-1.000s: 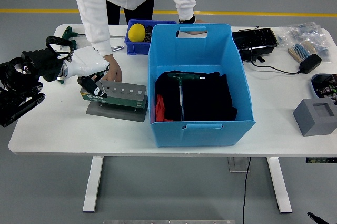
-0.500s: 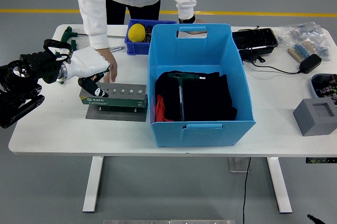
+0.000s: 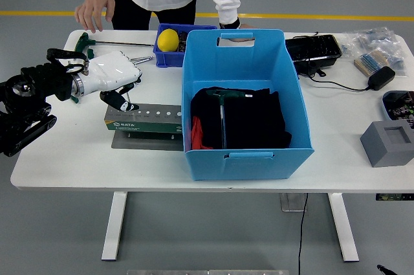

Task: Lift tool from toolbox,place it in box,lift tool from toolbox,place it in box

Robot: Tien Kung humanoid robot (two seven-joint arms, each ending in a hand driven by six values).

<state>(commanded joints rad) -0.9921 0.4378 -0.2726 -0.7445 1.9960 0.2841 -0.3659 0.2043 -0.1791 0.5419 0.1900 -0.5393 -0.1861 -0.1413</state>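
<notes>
The toolbox is a green and grey tool holder with a row of holes on top, standing on a grey base plate left of the big blue box. My left hand, white with black tips, hovers just above the holder's left end; it holds a thin metal tool. Inside the blue box a green-handled T-shaped tool lies on black cloth. Another T-handle tool lies at the table's far left. The person's hand is held above the far left edge.
A small blue bin with a yellow ball stands behind the holder. To the right are a black tray, a brush, a black adapter with its cable, and a grey block. The person's other hand rests behind the blue box.
The person's hand has left the holder and pulled back past the far edge. My left hand rose a little and moved right; the holder shifted slightly right.
</notes>
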